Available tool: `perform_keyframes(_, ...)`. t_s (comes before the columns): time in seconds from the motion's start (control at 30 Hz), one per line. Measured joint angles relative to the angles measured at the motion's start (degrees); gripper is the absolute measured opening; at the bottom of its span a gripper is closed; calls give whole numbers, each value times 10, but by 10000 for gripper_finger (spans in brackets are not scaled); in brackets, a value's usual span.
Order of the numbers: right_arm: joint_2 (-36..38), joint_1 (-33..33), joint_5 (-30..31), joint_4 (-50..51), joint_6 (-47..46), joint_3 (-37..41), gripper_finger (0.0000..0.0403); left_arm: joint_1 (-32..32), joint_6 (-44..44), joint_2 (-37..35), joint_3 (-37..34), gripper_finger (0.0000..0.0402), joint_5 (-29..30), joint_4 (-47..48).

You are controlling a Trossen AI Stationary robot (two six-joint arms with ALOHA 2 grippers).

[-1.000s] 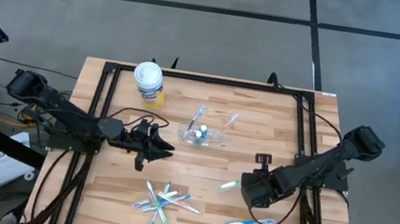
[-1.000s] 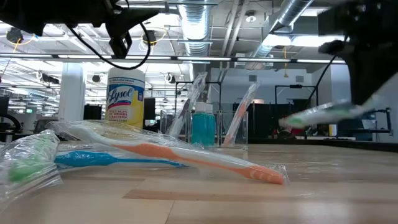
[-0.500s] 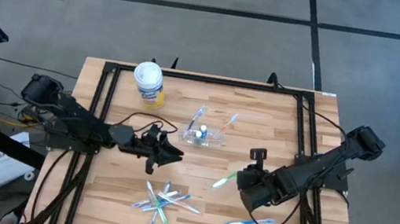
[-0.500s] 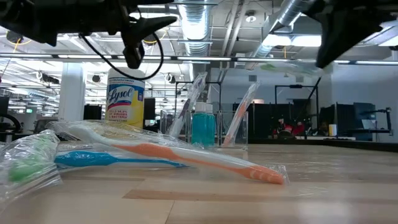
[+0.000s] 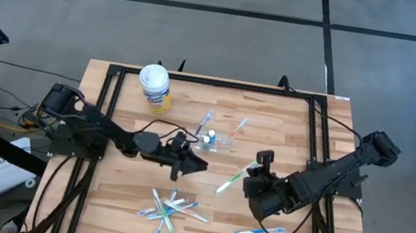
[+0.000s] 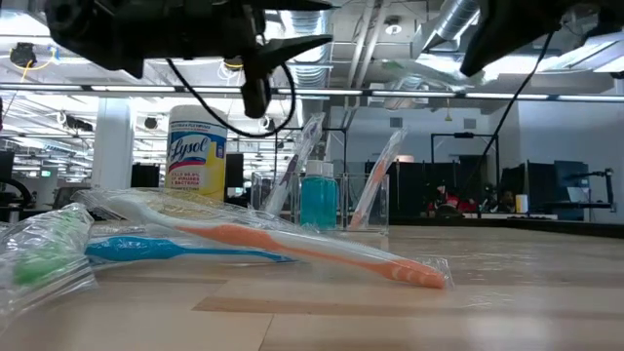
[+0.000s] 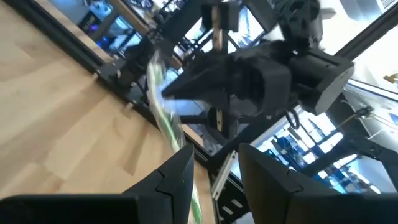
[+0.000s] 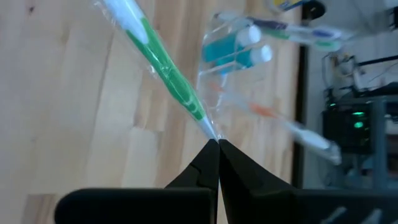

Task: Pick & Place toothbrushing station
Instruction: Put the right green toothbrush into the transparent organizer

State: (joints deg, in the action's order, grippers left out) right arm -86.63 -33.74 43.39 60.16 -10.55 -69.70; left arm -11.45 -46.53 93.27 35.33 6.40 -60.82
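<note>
The right pincer (image 8: 217, 144) is closed on the tip of a wrapped green toothbrush (image 8: 163, 71) above the wooden desk (image 8: 62, 112); beyond it, a clear cup (image 8: 230, 65) holds teal tubes (image 8: 233, 53)

The high view looks straight down from well above, taking in the whole tabletop (image 5: 287, 137) and floor around it. The low view sits at tabletop height, close to a wrapped orange toothbrush (image 6: 292, 244), facing level toward the clear cup (image 6: 322, 200) and the room beyond. Each wrist view rides near its own claw; the left one faces the right arm, toward 3 o'clock. The right wrist view, high view and low view share the cup.
</note>
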Motion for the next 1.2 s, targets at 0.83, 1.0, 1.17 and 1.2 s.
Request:
perform_keyframes(0.83, 0, 42, 77, -124, 212, -24, 0, 3, -67, 58, 38, 122, -26, 4)
perform_keyframes(1.0, 0, 54, 79, -131, 228, -23, 0, 3, -80, 58, 38, 122, -45, 4)
perform_keyframes(1.17, 0, 62, 82, -159, 258, -23, 0, 3, -92, 58, 38, 122, -51, 24)
perform_keyframes(1.2, 0, 62, 83, -166, 266, -23, 0, 3, -94, 58, 38, 122, -55, 24)
